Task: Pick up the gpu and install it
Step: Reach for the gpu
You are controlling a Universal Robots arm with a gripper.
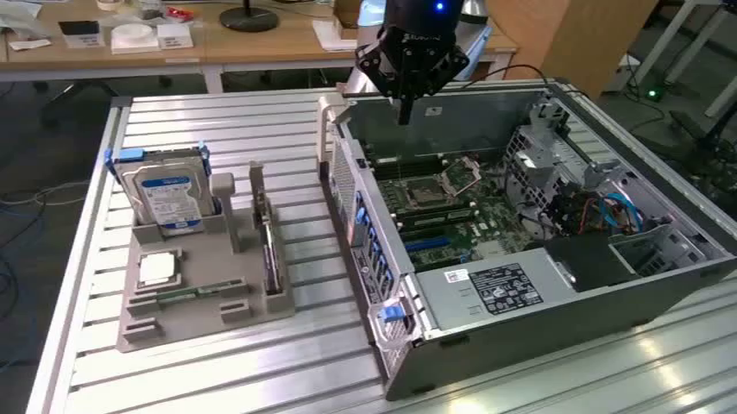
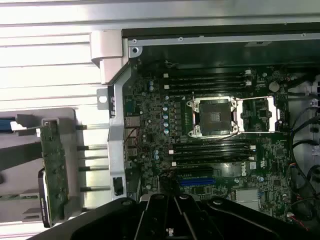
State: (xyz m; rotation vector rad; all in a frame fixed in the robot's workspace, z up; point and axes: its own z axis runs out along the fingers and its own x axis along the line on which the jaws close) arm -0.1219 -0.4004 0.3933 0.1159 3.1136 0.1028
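hovering closed gripper (image 1: 403,114) above case (image 1: 553,338), gpu (image 1: 272,259) in holder (image 1: 190,321).

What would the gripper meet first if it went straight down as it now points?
Probably the dark green motherboard inside the open grey metal computer case, near the blue slot; nothing shows between it and the gripper, though depth is unclear.

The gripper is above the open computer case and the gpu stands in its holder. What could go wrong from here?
The gripper is shut and empty over the motherboard; going low could strike the open socket. The case wall stands between it and the gpu; a low sideways move may hit it.
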